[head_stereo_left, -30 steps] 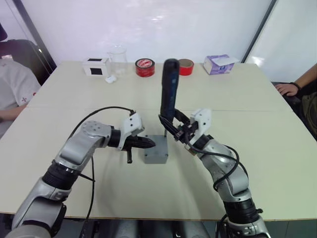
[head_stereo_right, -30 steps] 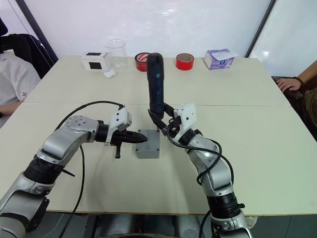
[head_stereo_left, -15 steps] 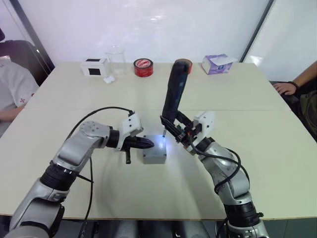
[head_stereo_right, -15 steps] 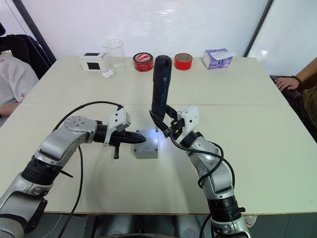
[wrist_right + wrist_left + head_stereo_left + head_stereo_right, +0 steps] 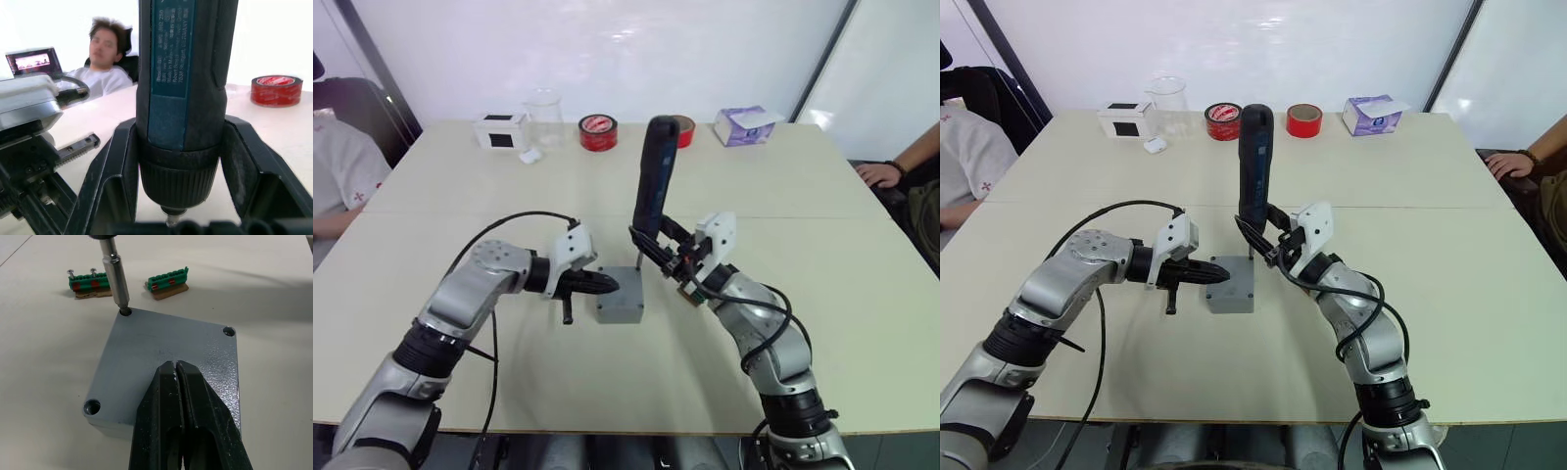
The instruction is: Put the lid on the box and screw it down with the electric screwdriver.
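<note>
Beige desk [image 5: 822,294] carries box [image 5: 621,311], lid [image 5: 166,360] on top. Left tool [image 5: 605,284] closed, pressing lid. Right tool [image 5: 658,257] grips upright electric screwdriver [image 5: 651,181], bit in corner hole.

The right gripper [image 5: 1268,238] clamps the electric screwdriver [image 5: 1253,166] (upright), bit at the lid [image 5: 1232,274] corner.

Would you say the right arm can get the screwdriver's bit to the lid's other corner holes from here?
Probably yes: two holes lie open on the lid; the shut left gripper overlies its left edge.
</note>
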Robot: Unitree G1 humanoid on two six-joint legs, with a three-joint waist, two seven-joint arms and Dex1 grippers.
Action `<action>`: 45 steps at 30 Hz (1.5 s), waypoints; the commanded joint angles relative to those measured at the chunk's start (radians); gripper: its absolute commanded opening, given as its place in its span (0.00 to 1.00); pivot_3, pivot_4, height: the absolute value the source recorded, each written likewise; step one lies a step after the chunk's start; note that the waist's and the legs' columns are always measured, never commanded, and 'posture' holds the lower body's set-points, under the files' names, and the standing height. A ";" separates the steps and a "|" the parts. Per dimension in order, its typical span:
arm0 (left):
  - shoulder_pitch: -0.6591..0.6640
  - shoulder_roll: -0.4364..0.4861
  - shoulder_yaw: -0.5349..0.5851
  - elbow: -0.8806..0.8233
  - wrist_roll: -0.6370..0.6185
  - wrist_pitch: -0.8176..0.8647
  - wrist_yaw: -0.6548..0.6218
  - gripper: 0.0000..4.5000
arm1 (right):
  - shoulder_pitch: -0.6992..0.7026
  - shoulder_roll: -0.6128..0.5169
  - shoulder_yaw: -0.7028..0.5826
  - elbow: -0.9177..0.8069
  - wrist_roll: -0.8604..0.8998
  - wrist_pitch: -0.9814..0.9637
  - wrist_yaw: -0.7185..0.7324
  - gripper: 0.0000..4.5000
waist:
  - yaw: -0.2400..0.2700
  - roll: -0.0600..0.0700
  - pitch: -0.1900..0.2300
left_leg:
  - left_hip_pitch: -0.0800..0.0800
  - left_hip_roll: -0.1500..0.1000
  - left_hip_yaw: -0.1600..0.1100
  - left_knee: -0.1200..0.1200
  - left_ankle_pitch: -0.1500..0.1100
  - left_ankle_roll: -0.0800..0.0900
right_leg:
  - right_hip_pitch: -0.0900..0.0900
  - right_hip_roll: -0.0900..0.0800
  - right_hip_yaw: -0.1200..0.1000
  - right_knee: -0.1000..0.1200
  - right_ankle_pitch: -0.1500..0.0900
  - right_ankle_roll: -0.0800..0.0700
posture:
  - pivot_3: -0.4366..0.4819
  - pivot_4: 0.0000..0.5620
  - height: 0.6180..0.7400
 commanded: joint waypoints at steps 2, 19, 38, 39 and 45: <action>0.037 -0.011 0.025 0.016 -0.015 0.017 0.012 0.00 | -0.194 -0.020 -0.205 -0.106 0.174 0.188 -0.153 0.40 | -0.001 0.002 0.004 | -0.002 0.000 0.001 0.000 0.000 0.000 | -0.002 -0.001 0.000 -0.001 0.001 0.000 | 0.48 0.27 1.00; 0.101 -0.029 0.267 -0.175 -0.316 0.201 0.072 0.00 | -0.267 -0.513 -0.578 0.091 0.722 1.085 -0.427 0.40 | 0.002 0.005 0.007 | -0.021 0.000 0.000 -0.002 -0.003 0.005 | -0.018 -0.003 -0.002 -0.004 0.003 0.003 | 0.48 0.27 1.00; 0.228 0.168 0.124 -0.420 -0.263 0.185 0.030 0.00 | -0.121 -0.917 -0.245 0.379 0.879 1.227 -0.374 0.40 | 0.001 0.010 0.015 | -0.019 0.002 0.003 0.000 -0.004 0.007 | -0.019 0.008 0.003 -0.006 0.001 0.001 | 0.48 0.27 1.00; 0.227 0.167 0.135 -0.415 -0.270 0.187 0.035 0.00 | -0.125 -0.910 -0.245 0.379 0.859 1.227 -0.375 0.40 | 0.001 0.010 0.015 | -0.020 0.002 0.003 0.000 -0.004 0.007 | -0.019 0.008 0.003 -0.006 0.002 0.001 | 0.48 0.27 1.00; 0.189 0.172 0.213 -0.321 -0.293 0.189 0.052 0.00 | -0.134 -0.890 -0.247 0.365 0.789 1.227 -0.353 0.87 | 0.000 0.009 0.015 | -0.019 0.002 0.004 0.001 -0.004 0.007 | -0.019 0.008 0.004 -0.006 0.002 0.003 | 0.48 0.27 1.00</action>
